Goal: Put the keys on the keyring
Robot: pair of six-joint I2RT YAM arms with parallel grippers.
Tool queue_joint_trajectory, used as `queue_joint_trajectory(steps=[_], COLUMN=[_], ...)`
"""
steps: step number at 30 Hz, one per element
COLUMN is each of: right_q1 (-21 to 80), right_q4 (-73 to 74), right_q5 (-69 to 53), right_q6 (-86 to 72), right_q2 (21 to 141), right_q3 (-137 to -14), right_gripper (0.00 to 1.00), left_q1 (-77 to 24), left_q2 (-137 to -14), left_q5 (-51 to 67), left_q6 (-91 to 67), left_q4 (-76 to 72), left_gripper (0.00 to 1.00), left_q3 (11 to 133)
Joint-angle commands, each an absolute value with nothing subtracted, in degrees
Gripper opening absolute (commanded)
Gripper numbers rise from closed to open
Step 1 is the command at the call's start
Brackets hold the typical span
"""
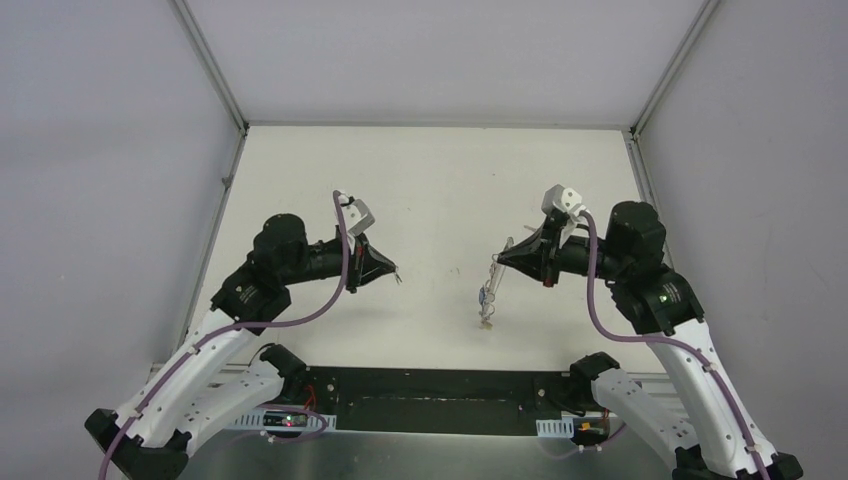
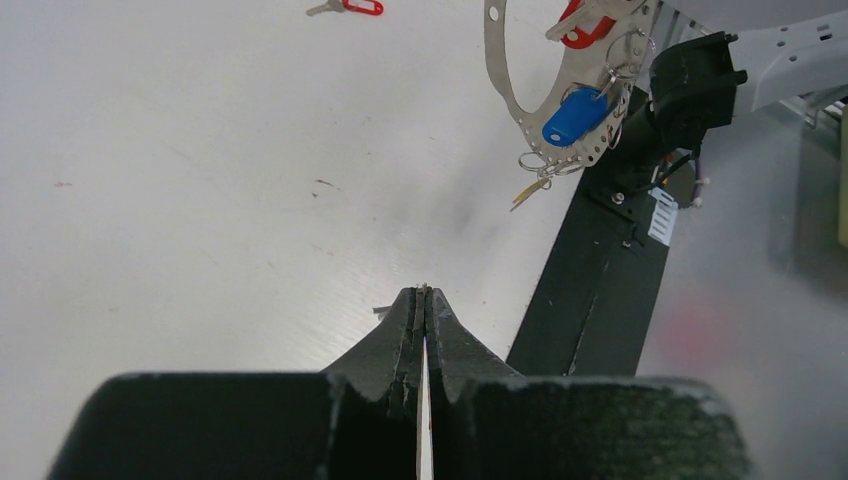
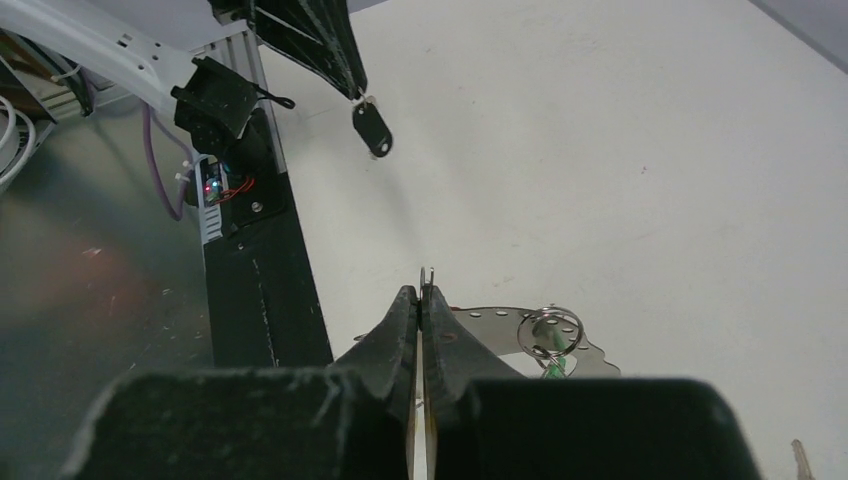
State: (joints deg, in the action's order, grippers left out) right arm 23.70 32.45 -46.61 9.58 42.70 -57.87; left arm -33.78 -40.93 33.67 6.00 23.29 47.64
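White laminate covers the table [image 1: 430, 180], boxed in by plain grey walls [image 1: 100, 150] and aluminium posts [image 1: 212, 65]. From the top view I see both arms reaching inward over it, tips well apart. My left gripper [image 1: 392, 272] is closed on something tiny that I can't identify from up here. My right gripper [image 1: 503, 258] is closed too, with keys [image 1: 485, 300] dangling below its tip; what they hang from shows edge-on as a mere line. In the left wrist view the jaws are pressed together with a thin sliver between them, its lower part hidden by the fingers. Up right hangs the keyring [image 2: 502, 80], a flat silvery hoop pierced with small holes and cut off by the top edge. It carries a blue key [image 2: 575, 116] and a red key [image 2: 580, 30] on small split rings. A loose red key [image 2: 355, 7] lies on the table at the top edge. A white slotted strip sits at the edge of the black rail [image 2: 600, 280]. In the right wrist view the jaws are clamped on the keyring, whose band emerges just right of the fingers with a green key [image 3: 555, 366] on a split ring [image 3: 550, 328]. Most of the hoop is hidden under the gripper. Across the table, the left gripper's tip pinches the small ring of a dark key [image 3: 372, 130], which hangs below it.
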Motion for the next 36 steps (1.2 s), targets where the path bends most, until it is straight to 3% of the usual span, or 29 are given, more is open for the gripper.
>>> queue_joint_trajectory(steps=[1, 8, 11, 17, 36], right_q1=[23.4, 23.4, 23.4, 23.4, 23.5], right_q4=[28.0, 27.3, 26.4, 24.9, 32.0], right_q5=[-52.0, -55.8, -63.8, -66.4, -78.4], right_q6=[10.8, 11.2, 17.0, 24.0, 46.3], right_q2=[42.3, 42.5, 42.1, 38.9, 37.7], right_q3=[-56.7, -54.8, -53.1, -49.6, -47.5], right_gripper=[0.00, 0.00, 0.00, 0.00, 0.00], left_q1=[-34.8, -41.3, -44.7, -49.4, -54.1], left_q2=[-42.3, -47.0, -50.4, -54.9, -50.7], left_q5=[36.6, 33.4, 32.9, 31.9, 40.7], left_q6=[-2.1, -5.2, -4.7, -3.6, 8.3], left_q4=[10.8, 0.3, -1.7, -5.6, -12.2], left_gripper=[0.00, 0.00, 0.00, 0.00, 0.00], left_q3=[44.4, 41.8, 42.4, 42.5, 41.0])
